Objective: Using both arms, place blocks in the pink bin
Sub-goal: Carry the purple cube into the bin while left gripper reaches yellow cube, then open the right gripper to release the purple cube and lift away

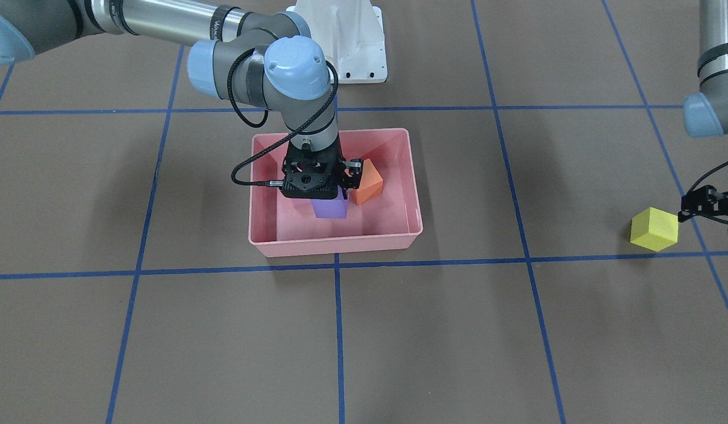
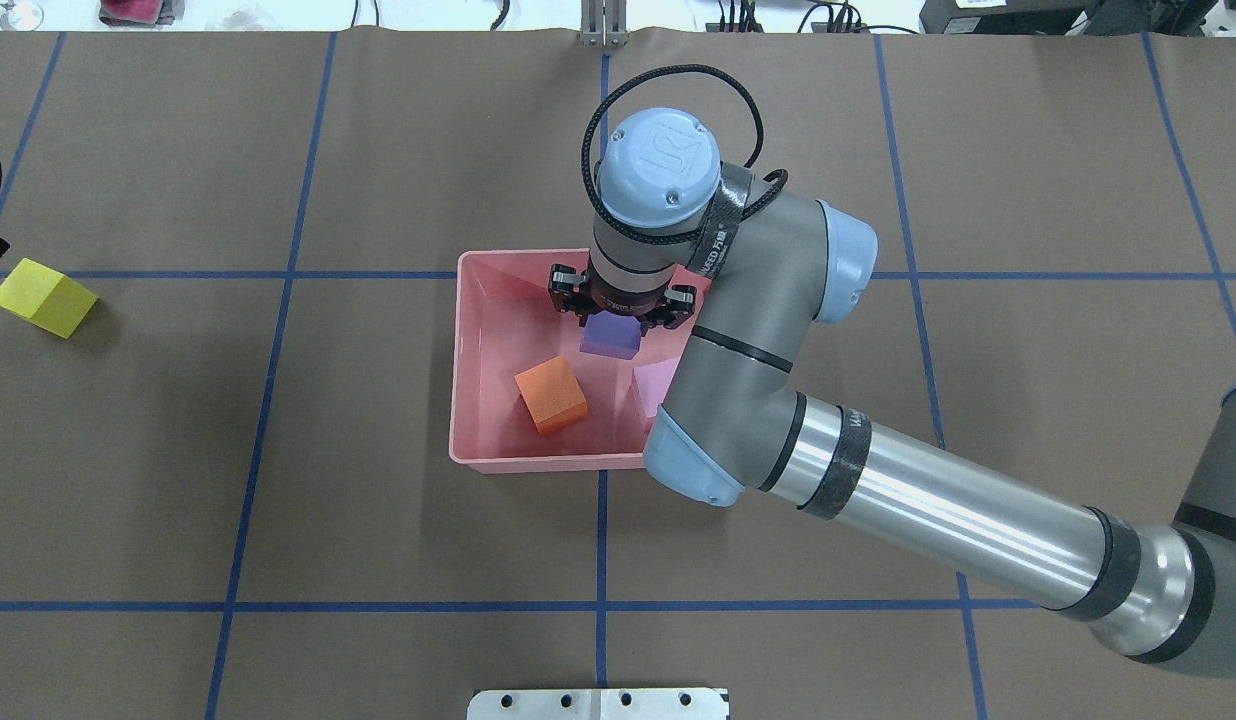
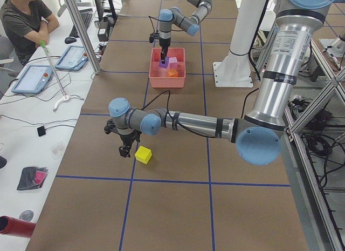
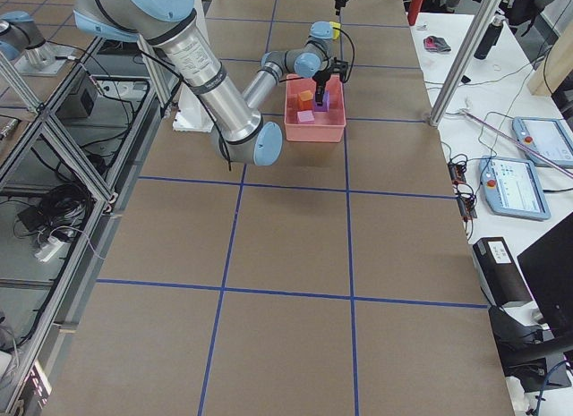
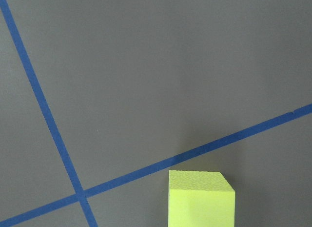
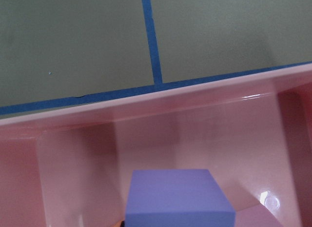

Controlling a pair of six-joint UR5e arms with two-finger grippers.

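Over the pink bin (image 2: 466, 350), right gripper (image 2: 621, 312) sits around purple block (image 2: 611, 337); clamped or loose, can't tell. Orange block (image 2: 551, 393) and light pink block (image 2: 653, 385) lie inside. Yellow block (image 2: 43, 297) is out on the surface (image 2: 278, 500), left gripper (image 3: 124, 150) just beside it, fully open.

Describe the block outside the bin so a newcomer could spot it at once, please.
From the pink bin in the middle of the table, look far towards the robot's left. A lone cube sits by a blue tape line. It alone is yellow; the orange, purple and light pink cubes are in the bin.
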